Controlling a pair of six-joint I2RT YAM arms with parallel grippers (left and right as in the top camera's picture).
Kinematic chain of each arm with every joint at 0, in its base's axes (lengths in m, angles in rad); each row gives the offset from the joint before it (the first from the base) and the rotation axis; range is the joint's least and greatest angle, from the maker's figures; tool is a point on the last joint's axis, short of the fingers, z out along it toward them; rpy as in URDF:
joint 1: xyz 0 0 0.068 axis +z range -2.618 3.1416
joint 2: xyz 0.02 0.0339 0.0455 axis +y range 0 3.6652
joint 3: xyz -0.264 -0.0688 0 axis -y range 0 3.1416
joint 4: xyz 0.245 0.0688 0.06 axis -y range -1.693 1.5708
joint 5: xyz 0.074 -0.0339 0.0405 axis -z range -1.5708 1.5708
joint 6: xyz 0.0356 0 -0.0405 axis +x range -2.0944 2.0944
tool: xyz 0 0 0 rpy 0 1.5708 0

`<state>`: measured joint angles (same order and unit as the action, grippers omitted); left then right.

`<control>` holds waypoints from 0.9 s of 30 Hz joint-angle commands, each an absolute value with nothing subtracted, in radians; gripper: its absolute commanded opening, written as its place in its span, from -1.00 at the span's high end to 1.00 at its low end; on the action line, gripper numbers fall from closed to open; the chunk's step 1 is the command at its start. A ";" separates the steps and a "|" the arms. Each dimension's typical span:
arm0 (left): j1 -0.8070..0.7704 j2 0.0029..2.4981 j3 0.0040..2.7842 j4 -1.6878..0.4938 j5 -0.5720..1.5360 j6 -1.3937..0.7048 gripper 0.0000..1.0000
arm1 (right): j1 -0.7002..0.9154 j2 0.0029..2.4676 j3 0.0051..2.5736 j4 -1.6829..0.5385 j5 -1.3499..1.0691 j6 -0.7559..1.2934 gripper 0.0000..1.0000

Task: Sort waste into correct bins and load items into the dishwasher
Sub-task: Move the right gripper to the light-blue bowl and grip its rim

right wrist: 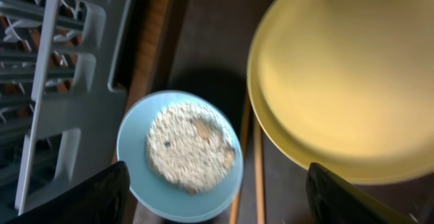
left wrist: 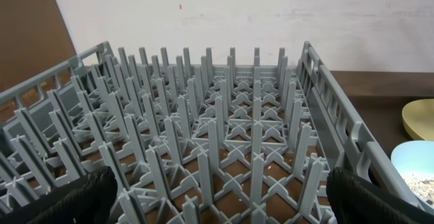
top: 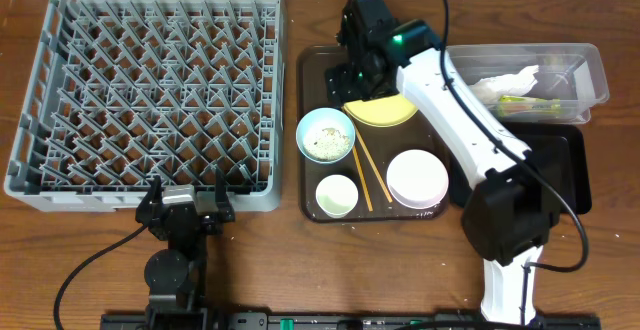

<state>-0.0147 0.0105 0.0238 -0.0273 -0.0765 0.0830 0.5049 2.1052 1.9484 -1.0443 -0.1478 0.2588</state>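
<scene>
The light blue bowl (top: 326,135) holding rice scraps (right wrist: 190,146) sits on the brown tray (top: 312,90), beside the yellow plate (top: 385,112), chopsticks (top: 368,175), white bowl (top: 417,178) and small cup (top: 337,195). My right gripper (top: 356,78) hovers over the tray's far end. In the right wrist view the right gripper (right wrist: 217,203) is open above the blue bowl (right wrist: 135,176) and chopsticks (right wrist: 258,163), holding nothing. My left gripper (top: 186,205) is open at the near edge of the grey dish rack (top: 150,90), empty. The napkin (top: 505,82) and wrapper (top: 525,100) lie in the clear tub (top: 590,70).
The shallow black tray (top: 565,170) lies at the right, in front of the clear tub. The right arm crosses over part of the yellow plate and the tray's right side. The rack (left wrist: 217,136) fills the left wrist view, with the plate's edge (left wrist: 419,119) at its right.
</scene>
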 commanded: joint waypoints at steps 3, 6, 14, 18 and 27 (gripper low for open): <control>-0.010 0.006 0.004 -0.067 -0.082 0.093 -0.98 | 0.546 2.161 1.948 -0.985 -0.184 0.311 -0.55; -0.010 0.006 0.004 -0.067 -0.082 0.093 -0.99 | 0.572 2.173 1.948 -0.952 -0.182 0.376 -0.51; -0.010 0.006 0.004 -0.067 -0.082 0.093 -0.99 | 0.642 2.190 1.948 -0.934 0.014 0.575 -0.46; -0.010 0.006 0.004 -0.067 -0.082 0.093 -0.99 | 0.675 2.209 1.948 -0.935 0.064 0.647 -0.37; -0.010 0.006 0.004 -0.067 -0.082 0.093 -0.99 | 0.714 2.273 1.948 -0.911 0.074 0.685 -0.25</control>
<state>-0.0147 0.0105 0.0238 -0.0273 -0.0765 0.0834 0.6975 2.2406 1.9472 -0.9157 0.0463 0.6498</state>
